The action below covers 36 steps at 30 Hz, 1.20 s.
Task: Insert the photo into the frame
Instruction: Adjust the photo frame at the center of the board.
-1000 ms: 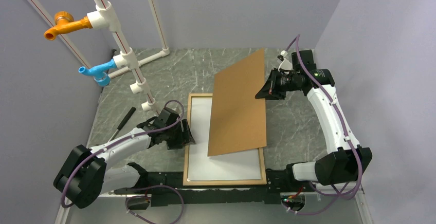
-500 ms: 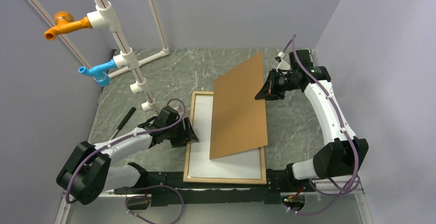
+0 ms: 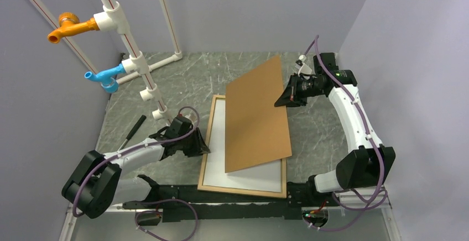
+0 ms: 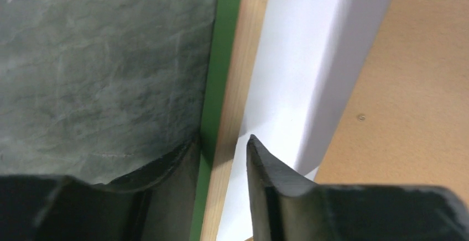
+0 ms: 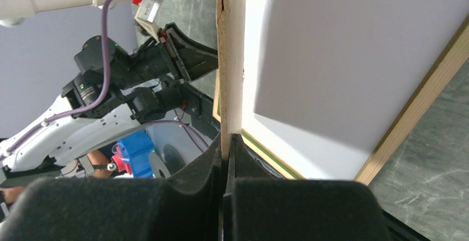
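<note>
The frame point(image 3: 240, 190) lies flat on the marble table, pale wood face up. In it lies the photo point(image 3: 218, 136), white back up. My left gripper point(image 3: 203, 144) is at the frame's left rail. In the left wrist view its jaws point(image 4: 222, 140) straddle that rail point(image 4: 251, 42), one finger against the green outer edge and the other on the photo point(image 4: 309, 58). My right gripper point(image 3: 282, 100) is shut on the right edge of a brown backing board point(image 3: 257, 119), held tilted above the frame. The right wrist view shows the board's edge point(image 5: 230, 58) pinched between the jaws point(image 5: 227, 139).
A white pipe rack with an orange tap point(image 3: 72, 26) and a blue tap point(image 3: 102, 78) stands at the back left. A black pen-like tool point(image 3: 133, 129) lies left of the frame. Grey walls close in on both sides.
My left jaws have narrowed onto the frame's left rail. The frame's far end has swung to the right. The board has shifted slightly with the right gripper.
</note>
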### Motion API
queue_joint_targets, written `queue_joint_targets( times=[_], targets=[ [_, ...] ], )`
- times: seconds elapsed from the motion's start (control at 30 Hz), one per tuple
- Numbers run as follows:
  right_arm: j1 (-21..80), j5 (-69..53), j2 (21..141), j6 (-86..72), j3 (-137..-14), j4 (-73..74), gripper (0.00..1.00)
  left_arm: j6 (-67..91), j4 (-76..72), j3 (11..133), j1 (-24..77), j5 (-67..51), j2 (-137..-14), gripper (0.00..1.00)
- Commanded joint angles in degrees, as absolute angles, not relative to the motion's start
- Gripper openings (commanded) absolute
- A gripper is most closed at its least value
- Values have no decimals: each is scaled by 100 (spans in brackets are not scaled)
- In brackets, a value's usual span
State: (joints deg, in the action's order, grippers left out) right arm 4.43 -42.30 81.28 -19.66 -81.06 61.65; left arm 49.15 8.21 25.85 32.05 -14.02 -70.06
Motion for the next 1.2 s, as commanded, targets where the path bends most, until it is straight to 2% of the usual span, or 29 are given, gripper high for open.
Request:
queue_joint_targets(
  times=[0.0, 0.13, 0.23, 0.5, 0.6, 0.67, 0.9, 1.17],
  targets=[
    [414, -4842, 7688, -2030, -8230, 5861, 0, 5226, 831, 2418, 3257, -1338, -6671, 35],
    [408, -4836, 7607, -1965, -8180, 5895, 0, 5479, 1111, 2204, 3269, -1080, -6332, 23],
    [412, -4878, 7507, -2015, -8080, 5802, 0, 5701, 1239, 2012, 3287, -905, -5919, 19],
    [410, -4988, 7410, -2239, -7742, 5419, 0, 6038, 1206, 1664, 3303, -822, -5347, 20],
    [415, -4992, 7426, -2240, -7734, 5426, 0, 6089, 1073, 1590, 3302, -889, -5374, 27],
    [409, -4981, 7395, -2261, -7714, 5395, 0, 6122, 907, 1536, 3305, -922, -5398, 27],
    [413, -4897, 7236, -2327, -7579, 5355, 0, 6344, 349, 1627, 3300, -886, -5924, 1],
    [405, -4775, 7109, -2339, -7750, 5449, 0, 6210, 517, 2433, 3302, -577, -6687, 0]
  ],
)
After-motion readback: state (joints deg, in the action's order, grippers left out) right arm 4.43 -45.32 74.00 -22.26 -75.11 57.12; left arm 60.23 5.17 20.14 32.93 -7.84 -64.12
